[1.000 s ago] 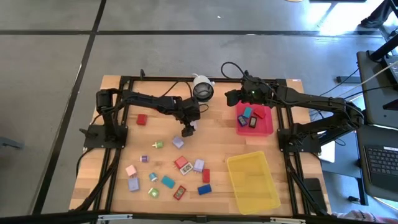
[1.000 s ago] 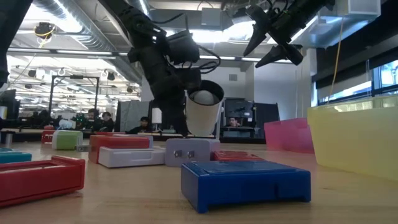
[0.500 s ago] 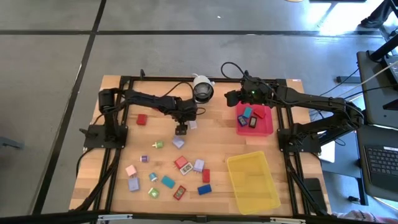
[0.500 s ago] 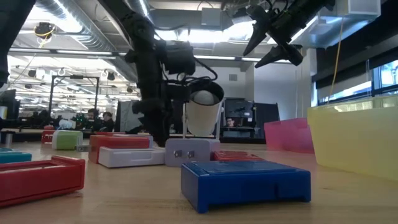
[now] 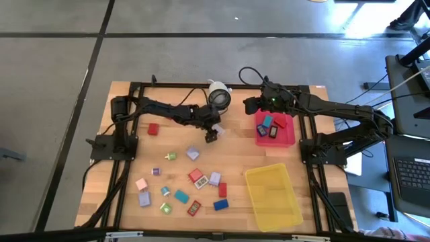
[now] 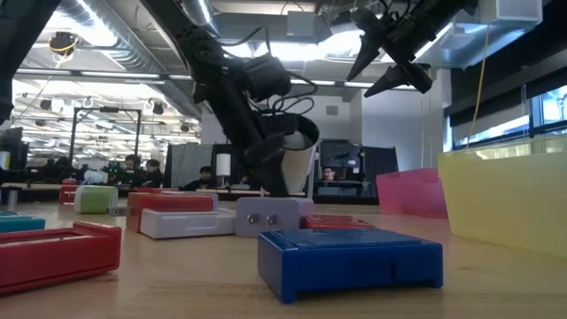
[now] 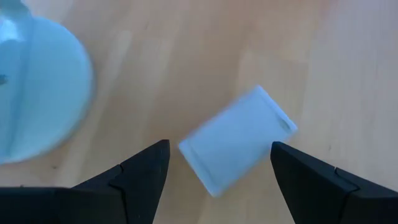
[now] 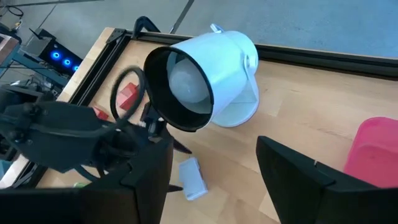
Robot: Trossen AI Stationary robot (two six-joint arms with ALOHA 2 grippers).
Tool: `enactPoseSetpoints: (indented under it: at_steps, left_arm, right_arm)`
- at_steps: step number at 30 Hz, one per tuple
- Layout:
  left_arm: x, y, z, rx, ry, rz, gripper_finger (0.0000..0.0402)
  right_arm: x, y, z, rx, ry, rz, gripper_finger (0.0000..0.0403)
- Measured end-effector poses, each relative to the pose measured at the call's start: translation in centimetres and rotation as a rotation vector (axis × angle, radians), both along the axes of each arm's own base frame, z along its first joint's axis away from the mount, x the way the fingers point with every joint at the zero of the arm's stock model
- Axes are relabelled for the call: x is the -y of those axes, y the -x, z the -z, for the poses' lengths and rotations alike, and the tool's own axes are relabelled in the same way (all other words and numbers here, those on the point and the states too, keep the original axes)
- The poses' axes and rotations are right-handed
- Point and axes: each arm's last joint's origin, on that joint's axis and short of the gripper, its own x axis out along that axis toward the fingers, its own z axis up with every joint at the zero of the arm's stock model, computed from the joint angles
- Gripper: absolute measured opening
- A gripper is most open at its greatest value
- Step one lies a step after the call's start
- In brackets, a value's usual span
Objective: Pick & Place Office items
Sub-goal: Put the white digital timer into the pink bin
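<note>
Wooden tabletop (image 5: 235,144) on a black frame, grey floor around it, fills the centre of the high view.

Left hand (image 5: 211,135): upper centre of the high view, just below the white round lamp (image 5: 217,96). Its dark fingers (image 7: 146,177) stand apart at the bottom of the left wrist view, nothing clamped between them. A pale lilac flat block (image 7: 237,140) lies tilted on the wood, centred between and just beyond the fingertips, not touched; the lamp's round base (image 7: 37,99) is at the left edge of that frame. In the right wrist view the same block (image 8: 192,177) lies at lower centre, below the lamp.

Left arm: reaches from the table's left edge across toward the centre, wrist bent down.

Right hand (image 5: 250,105): upper centre-right of the high view, beside the pink-red tray (image 5: 290,136), raised off the surface. Fingers (image 6: 396,82) spread, holding nothing.

Pink-red tray: right of centre; holds several small blocks, teal, dark and red among them.

Yellow tray (image 5: 288,210): lower right; no contents visible.

Loose office items, lower centre of the high view: red block (image 5: 153,129) apart at the left, lilac block (image 5: 193,153), green block (image 5: 171,156), blue block (image 5: 220,204), red block (image 5: 222,189), teal block (image 5: 181,196), pink block (image 5: 141,183), others with labels.
</note>
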Motion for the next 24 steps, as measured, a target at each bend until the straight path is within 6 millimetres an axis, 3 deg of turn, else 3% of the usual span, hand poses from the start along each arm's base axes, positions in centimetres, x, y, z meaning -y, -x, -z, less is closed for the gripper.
enactPoseSetpoints:
  at_steps: [6,11,24]
  left_arm:
    - [-0.4,1.2,-1.4,-0.033,0.030,-0.017,0.0278]
    - [-0.3,3.0,-3.6,-0.084,0.086,-0.021,0.0278]
    - [0.2,9.7,-11.9,-0.054,0.136,-0.146,0.0278]
  right_arm:
    - [-0.1,-0.1,0.0,0.013,-0.020,0.007,0.0235]
    - [-0.7,-1.4,1.2,-0.030,-0.013,-0.043,0.0235]
    - [-3.1,-8.6,8.5,-0.169,0.112,-0.307,0.0235]
